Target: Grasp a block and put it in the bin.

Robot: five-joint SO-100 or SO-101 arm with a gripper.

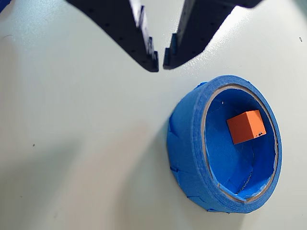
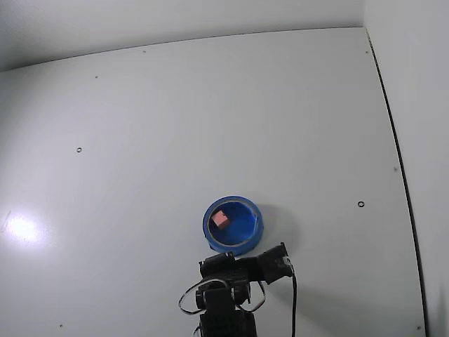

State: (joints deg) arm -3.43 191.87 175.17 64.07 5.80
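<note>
Block point(image 1: 246, 126) rests inside the bin point(image 1: 184, 143) — delivered, it seems — below and right of the empty pincer point(image 1: 160, 61), its tips nearly closed, in the wrist view.

End effector point(image 1: 160, 61) empty, fingertips nearly touching, narrow gap; arm low at frame bottom, fixed view.
</note>
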